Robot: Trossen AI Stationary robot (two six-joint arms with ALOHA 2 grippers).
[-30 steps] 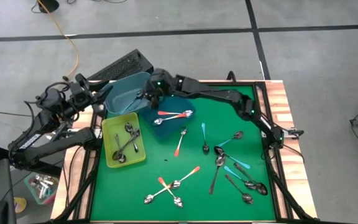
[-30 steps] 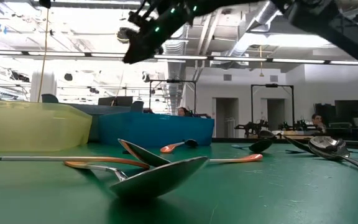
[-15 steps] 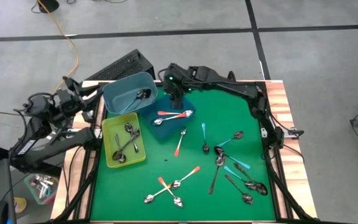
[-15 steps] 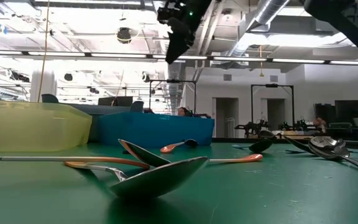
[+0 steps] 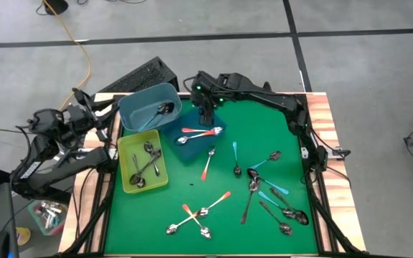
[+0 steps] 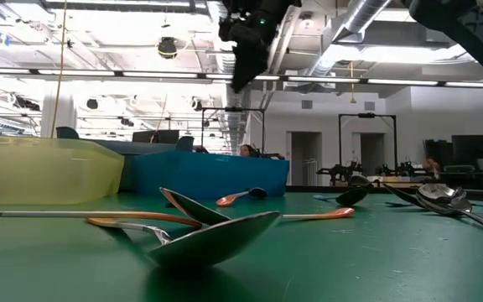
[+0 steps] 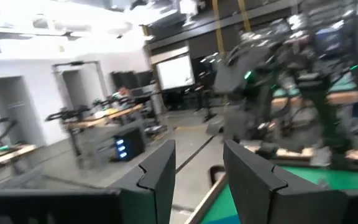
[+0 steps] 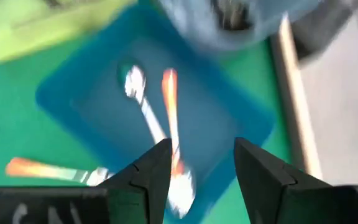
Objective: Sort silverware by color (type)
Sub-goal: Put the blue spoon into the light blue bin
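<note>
While hovering empty with fingers apart over the dark blue tray (image 5: 192, 147), the right gripper (image 5: 206, 118) is risking knocking its orange-handled spoons (image 5: 201, 132); more spoons are lying scattered across the tabletop (image 5: 264, 122).

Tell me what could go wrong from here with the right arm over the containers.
The right gripper, fingers open and empty, hangs above the dark blue tray; descending there could knock out the orange-handled spoons. Loose spoons near the right edge lie overlapped, so a pick may drag a neighbour. The left gripper waits off the table's left edge.
</note>
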